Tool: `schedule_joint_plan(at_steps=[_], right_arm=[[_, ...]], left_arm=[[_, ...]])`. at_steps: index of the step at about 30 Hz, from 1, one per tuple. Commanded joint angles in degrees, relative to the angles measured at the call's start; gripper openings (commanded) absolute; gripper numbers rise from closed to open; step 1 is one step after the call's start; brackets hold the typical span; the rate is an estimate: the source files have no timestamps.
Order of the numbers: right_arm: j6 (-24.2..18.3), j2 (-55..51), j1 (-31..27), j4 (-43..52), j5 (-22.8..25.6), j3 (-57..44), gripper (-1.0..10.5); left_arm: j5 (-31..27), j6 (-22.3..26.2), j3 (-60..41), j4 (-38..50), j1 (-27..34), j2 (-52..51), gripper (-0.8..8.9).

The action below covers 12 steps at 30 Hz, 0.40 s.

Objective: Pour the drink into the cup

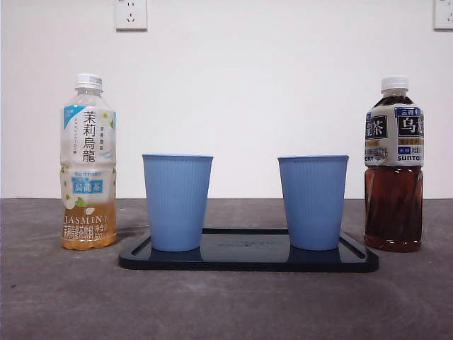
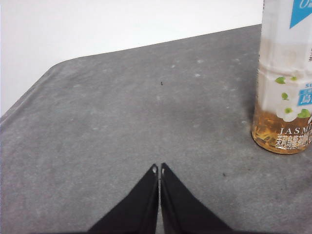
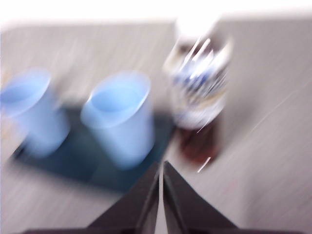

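Observation:
Two blue ribbed cups [image 1: 177, 200] [image 1: 313, 200] stand upright on a black tray [image 1: 248, 258]. A jasmine tea bottle [image 1: 88, 163] with a little amber drink at its bottom stands left of the tray. Right of the tray stands a dark oolong tea bottle [image 1: 393, 164], capped and nearly full. My left gripper [image 2: 159, 169] is shut, low over bare table, the jasmine bottle [image 2: 285, 78] ahead and off to one side of it. The right wrist view is blurred: my right gripper [image 3: 161, 165] is shut, with a cup [image 3: 119, 114] and the dark bottle [image 3: 197, 92] ahead. Neither gripper shows in the front view.
The grey tabletop [image 1: 226, 304] lies in front of the tray, and a white wall with power outlets [image 1: 131, 14] is behind. The table's rounded far corner [image 2: 48, 70] shows in the left wrist view.

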Motion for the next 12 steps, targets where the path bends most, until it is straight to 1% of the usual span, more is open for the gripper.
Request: schedule_joint_plan(at_steps=[1,8,12], right_arm=[[-2.36,-2.71,-2.91,4.96,0.48,-3.89,0.1],[-5.05,-10.12,-10.64,17.81,0.72,-15.30,0.1],[-5.31,-12.92,-13.00,21.07,3.54,-19.30,0.1]], left_arm=[[-0.28,0.66,-1.09,-0.55,0.13,-0.09,0.08],[-0.28,0.66,-1.09,-0.57,0.13,-0.09,0.08],[-0.28,0.66,-1.09,-0.57,0.13,-0.09,0.07]])
